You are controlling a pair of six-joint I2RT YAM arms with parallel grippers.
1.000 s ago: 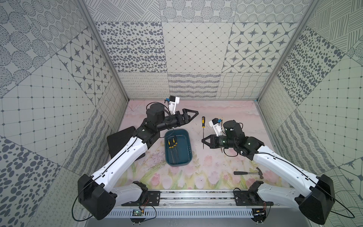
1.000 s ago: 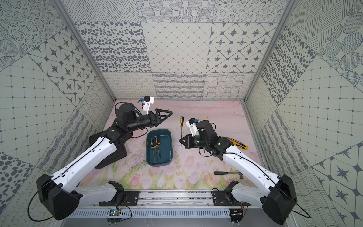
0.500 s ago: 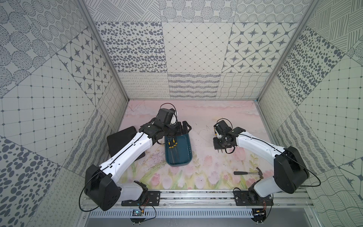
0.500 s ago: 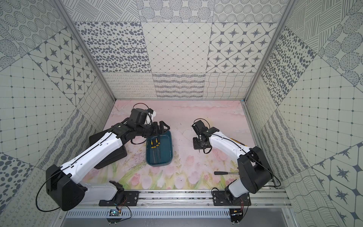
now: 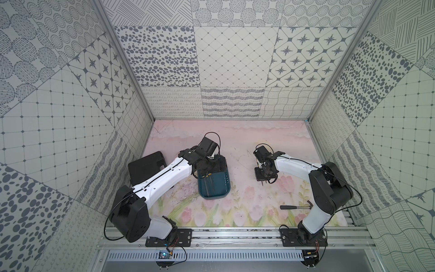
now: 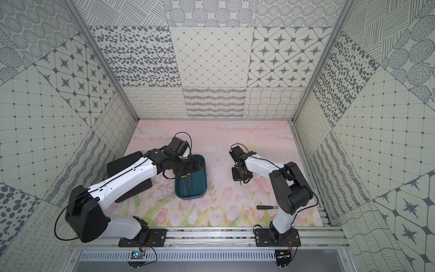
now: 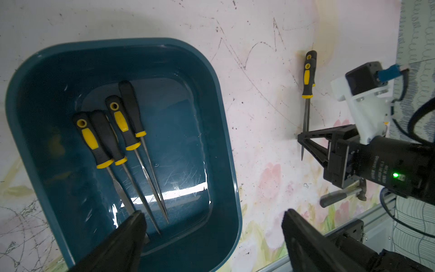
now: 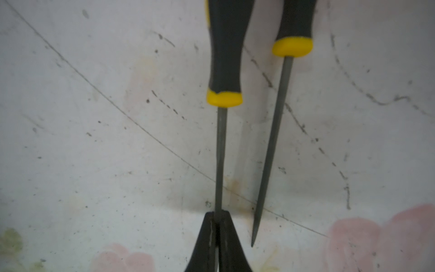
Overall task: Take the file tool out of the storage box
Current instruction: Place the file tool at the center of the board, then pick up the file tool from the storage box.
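Outside the storage box [image 5: 213, 197], right of centre in a top view, the right claw [image 8: 217, 219] was clamped on the shaft of one file [image 8: 221, 141], beside a second file [image 8: 270, 153] on the mat [image 8: 94, 141]. Lowering flat before letting go seemed wise. Four files [image 7: 122, 141] lay in the box under the wide-open left claw [image 7: 213, 213]. Whether the held file touched the mat was unclear.

Grey-patterned tile walls [image 5: 230, 58], pink floral tabletop mat [image 5: 244, 139], aluminium rail [image 5: 235, 235] along front edge
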